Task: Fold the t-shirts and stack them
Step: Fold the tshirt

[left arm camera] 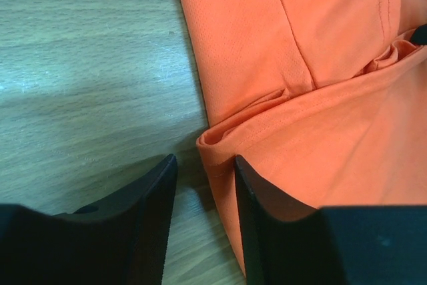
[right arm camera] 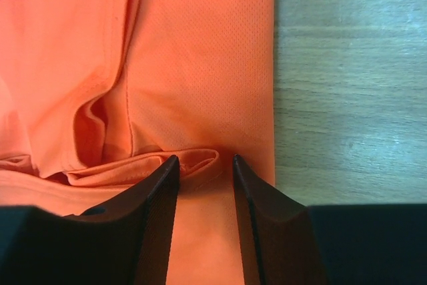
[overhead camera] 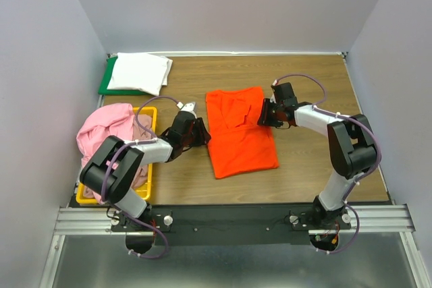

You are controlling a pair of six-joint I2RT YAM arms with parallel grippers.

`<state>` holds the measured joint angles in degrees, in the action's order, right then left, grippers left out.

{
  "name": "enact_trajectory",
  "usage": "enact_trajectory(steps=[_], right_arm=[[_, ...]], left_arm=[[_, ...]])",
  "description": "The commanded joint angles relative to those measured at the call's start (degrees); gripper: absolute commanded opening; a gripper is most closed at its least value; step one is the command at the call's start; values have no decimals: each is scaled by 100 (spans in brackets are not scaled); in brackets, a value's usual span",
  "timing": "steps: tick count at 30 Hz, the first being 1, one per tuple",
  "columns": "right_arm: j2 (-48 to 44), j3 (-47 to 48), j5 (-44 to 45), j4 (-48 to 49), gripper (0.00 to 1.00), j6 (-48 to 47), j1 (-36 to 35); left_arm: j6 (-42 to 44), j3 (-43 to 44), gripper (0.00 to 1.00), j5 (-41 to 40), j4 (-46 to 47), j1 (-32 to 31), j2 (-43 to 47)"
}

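Note:
The bright orange t-shirt (overhead camera: 239, 136) lies partly folded at the table's middle. My left gripper (overhead camera: 202, 133) is open at its left edge. In the left wrist view (left arm camera: 205, 165) one finger stands on the wood and one on the orange t-shirt (left arm camera: 267, 45), with the folded hem just ahead of the tips. My right gripper (overhead camera: 264, 114) is open over the right edge. In the right wrist view (right arm camera: 205, 161) a rolled fold of the orange t-shirt (right arm camera: 200, 65) lies between the fingers. The white t-shirt (overhead camera: 138, 72) lies folded at the back left. Pink t-shirts (overhead camera: 101, 129) are heaped in the bin; I cannot tell them apart.
The yellow bin (overhead camera: 150, 116) stands at the left edge, beside my left arm. The green board (overhead camera: 106, 84) lies under the white t-shirt in the back left corner. Bare wood (overhead camera: 317, 79) shows to the right and behind the orange t-shirt. Grey walls enclose the table.

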<state>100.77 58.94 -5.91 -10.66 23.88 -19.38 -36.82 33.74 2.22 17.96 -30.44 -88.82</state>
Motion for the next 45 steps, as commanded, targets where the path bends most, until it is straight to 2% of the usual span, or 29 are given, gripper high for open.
enact_trajectory(steps=[1, 6, 7, 8, 9, 11, 13, 35, 39, 45], right_arm=[[197, 48, -200, 55, 43, -103, 30], [189, 30, -191, 55, 30, -120, 30], [188, 30, -174, 55, 22, -120, 30], [171, 21, -173, 55, 22, -120, 30], [154, 13, -165, 46, 13, -120, 39], [66, -5, -138, 46, 4, -103, 30], [-13, -49, -121, 37, 0, -68, 30], [-1840, -611, 309, -367, 0, 135, 30], [-2140, -691, 450, -455, 0, 152, 30], [-2053, -664, 565, -499, 1, 135, 39]], left_arm=[[78, 151, 45, 121, 243, 29, -127], [140, 230, 35, 200, 393, 29, -259], [149, 256, 32, 217, 402, 29, -285], [157, 274, 28, 226, 419, 29, -303], [175, 309, 19, 235, 437, 29, -347], [184, 344, 9, 261, 437, 29, -382], [175, 344, 1, 305, 472, 29, -373], [342, 326, 0, 789, 613, -50, 628], [438, 414, 0, 859, 621, -59, 541], [509, 564, 0, 824, 613, -59, 138]])
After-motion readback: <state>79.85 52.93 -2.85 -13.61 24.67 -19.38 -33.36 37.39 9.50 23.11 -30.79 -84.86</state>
